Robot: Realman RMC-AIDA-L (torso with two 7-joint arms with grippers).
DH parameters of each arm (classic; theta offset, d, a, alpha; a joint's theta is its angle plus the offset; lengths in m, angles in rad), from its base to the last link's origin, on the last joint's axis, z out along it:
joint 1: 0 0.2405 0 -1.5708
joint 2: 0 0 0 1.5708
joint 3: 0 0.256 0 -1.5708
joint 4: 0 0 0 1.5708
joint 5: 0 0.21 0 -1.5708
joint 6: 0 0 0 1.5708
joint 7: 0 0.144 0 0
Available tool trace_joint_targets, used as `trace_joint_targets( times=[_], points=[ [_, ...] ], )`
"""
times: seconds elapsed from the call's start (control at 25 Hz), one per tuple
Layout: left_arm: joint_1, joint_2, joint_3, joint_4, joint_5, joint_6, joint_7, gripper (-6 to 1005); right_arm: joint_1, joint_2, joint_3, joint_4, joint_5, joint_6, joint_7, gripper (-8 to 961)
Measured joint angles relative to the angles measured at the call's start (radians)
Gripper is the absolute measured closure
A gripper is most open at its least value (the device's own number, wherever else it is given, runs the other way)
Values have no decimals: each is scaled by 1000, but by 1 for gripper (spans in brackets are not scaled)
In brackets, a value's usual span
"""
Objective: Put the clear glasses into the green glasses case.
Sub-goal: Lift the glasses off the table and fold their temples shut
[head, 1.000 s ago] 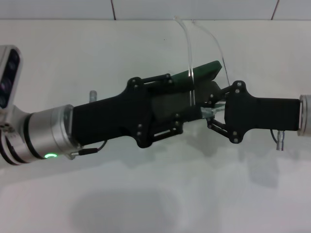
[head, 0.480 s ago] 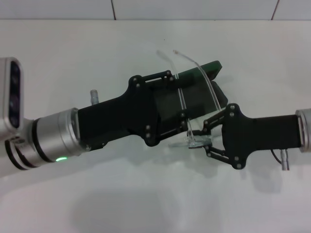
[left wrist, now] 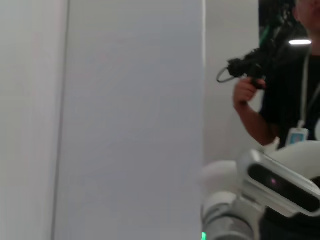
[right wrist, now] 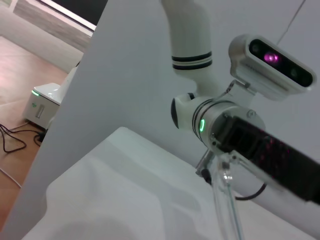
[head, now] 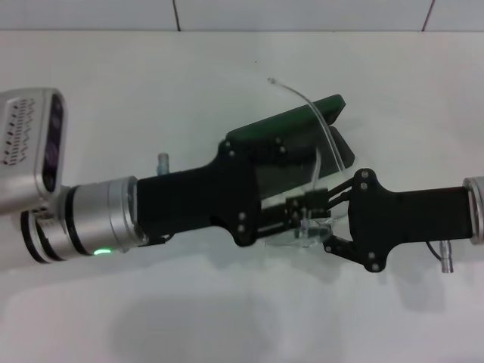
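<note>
The green glasses case lies open on the white table, its lid raised toward the back and its dark base showing at the right end. The clear glasses tilt over the case, one thin arm arching up and back, the lens end low at the case's front edge. My right gripper reaches in from the right and is shut on that lens end. My left gripper comes from the left over the front of the case, its tip right beside the glasses. A clear arm of the glasses also shows in the right wrist view.
A white table spreads all around, with a tiled wall at its back edge. The left wrist view shows a pale wall and a person standing beyond the right arm's wrist camera.
The glasses have come a little forward at the case's front edge. My right gripper moved with them; my left gripper slid right and forward, uncovering the green lid.
</note>
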Motion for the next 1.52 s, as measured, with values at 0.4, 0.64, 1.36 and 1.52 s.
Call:
trace_joint_targets(
  times=[0.4,0.64,1.36,1.52],
  points=[
    [-13,2,0,-1,58,-1,-33,482,-2,0,-2,-9,0,-4,-4,834],
    [-14,7,-11,-1,19,33,-32,482,-18,-2,-1,-12,1,-7,-16,834],
    [164,-3,-1,-59,-474,-223,85,481,28,0,130,-33,22,-358,78,835],
    [155,-6,-1,58,-408,-235,277,481,93,5,130,-9,46,-363,219,835]
  ],
)
